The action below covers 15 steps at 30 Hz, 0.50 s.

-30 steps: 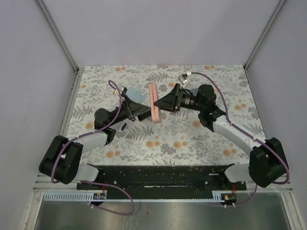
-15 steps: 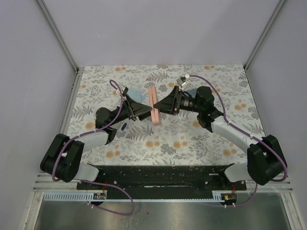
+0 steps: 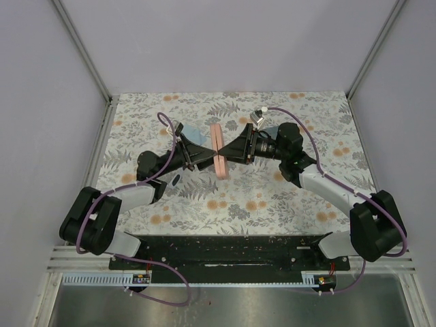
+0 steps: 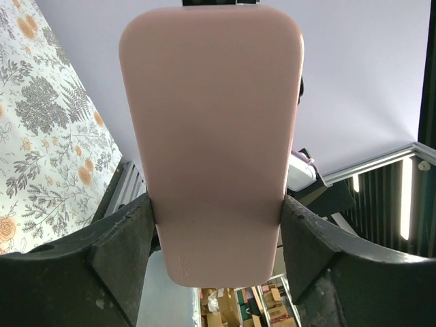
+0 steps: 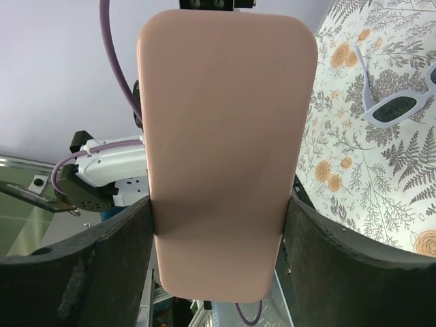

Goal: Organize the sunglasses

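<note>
Pink oblong case (image 3: pixel 219 151): on edge, filling both wrist views.
Left gripper (image 4: pixel 216 231): jaws pressing case sides.
Right gripper (image 5: pixel 218 235): jaws holding case too.
White-framed sunglasses (image 5: pixel 398 95): on flowery table (image 5: pixel 354 177), beside case.

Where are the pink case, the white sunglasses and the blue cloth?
pink case (image 4: pixel 211 136), left wrist view, middle of its flat face.
white sunglasses (image 5: pixel 397 107), right wrist view, on a dark lens.
blue cloth (image 3: pixel 193 133), top view, its uncovered patch.
</note>
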Motion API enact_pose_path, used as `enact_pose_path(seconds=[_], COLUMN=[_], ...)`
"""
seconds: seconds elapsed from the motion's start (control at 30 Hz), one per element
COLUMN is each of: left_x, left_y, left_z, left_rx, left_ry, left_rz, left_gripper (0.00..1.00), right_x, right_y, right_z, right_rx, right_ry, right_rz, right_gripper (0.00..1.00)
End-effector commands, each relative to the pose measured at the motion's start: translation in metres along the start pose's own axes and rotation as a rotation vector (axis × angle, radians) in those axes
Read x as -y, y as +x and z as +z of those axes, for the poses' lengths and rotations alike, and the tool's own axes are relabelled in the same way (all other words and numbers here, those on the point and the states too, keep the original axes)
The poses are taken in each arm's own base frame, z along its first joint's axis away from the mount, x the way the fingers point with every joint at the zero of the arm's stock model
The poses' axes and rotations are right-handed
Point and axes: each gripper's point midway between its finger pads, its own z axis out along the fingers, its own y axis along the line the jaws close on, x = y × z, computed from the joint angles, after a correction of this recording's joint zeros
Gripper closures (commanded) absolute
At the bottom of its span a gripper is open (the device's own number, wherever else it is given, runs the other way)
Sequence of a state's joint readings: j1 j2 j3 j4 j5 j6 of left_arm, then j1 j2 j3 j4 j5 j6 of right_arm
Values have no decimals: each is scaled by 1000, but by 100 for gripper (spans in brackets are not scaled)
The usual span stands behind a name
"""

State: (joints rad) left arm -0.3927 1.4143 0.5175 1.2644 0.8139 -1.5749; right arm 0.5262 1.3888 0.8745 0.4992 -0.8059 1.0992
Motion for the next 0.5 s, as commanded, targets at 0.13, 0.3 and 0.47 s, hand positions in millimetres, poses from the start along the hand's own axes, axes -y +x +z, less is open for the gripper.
enact_pose_path(seconds=[0.13,0.3,0.47], left_x=[59,23,-35], left_y=[6,2,0], left_z=[-2,1,7], left_rx=[-11,3,8], left_ry=[265,159,-73], left_rz=[328,304,296], left_gripper=[57,64,66], right_x=[17,54,94], right_y=[-4,-10,-8], right_z=[-3,-11,-23], right_rx=[15,59,79], right_ry=[166,343,497], right_rz=[-86,-115,-115], right_gripper=[66,66,66])
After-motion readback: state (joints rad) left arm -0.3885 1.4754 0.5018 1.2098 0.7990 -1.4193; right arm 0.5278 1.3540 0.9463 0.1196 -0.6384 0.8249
